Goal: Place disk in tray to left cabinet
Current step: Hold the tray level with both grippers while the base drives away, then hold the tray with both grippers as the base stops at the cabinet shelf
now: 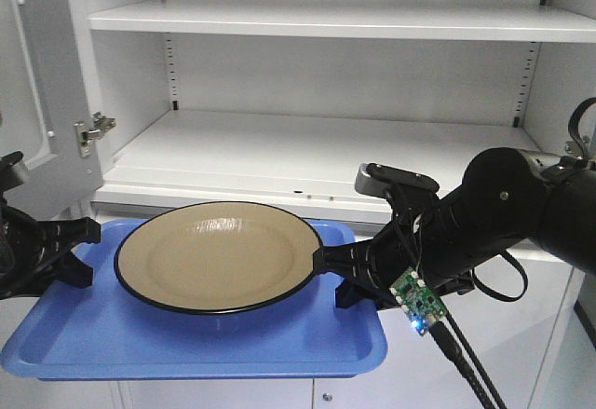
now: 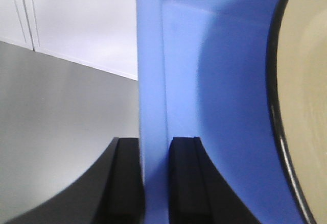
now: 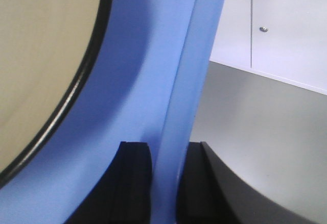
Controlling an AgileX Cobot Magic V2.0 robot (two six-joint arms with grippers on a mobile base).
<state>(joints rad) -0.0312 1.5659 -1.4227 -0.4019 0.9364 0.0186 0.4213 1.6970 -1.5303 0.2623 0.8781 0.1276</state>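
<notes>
A: Front view first. How do the arms sit?

B: The left gripper (image 1: 79, 251) reaches in from the left edge of the view and the right gripper (image 1: 340, 271) from the right. Each meets a short side of the tray (image 1: 186, 344), which hangs level between them. The right forearm slopes down from the upper right, and a small circuit board (image 1: 416, 295) glows blue on it.

A: And the disk?

B: The disk (image 1: 219, 255) lies flat in the tray, towards its far edge, nearly filling the width. Its right rim is just beside the right jaws.

A: Room ahead?

B: The left cabinet (image 1: 307, 153) stands open behind the tray with a bare lower shelf. Its door (image 1: 47, 83) is swung out on the left. The tray's far edge is near the shelf's front lip. I cannot tell whether they touch.

A: Left wrist view?

B: The left gripper (image 2: 153, 180) has its jaws pinching the tray's upright rim (image 2: 150, 81), one on each side. The disk (image 2: 306, 106) curves along the right. Grey floor (image 2: 61, 112) lies outside the rim.

A: Right wrist view?

B: It is the mirror picture. The right gripper (image 3: 166, 183) has its jaws clamped on the tray rim (image 3: 184, 81), the disk (image 3: 41, 71) is at the left, and floor (image 3: 265, 132) is beyond.
</notes>
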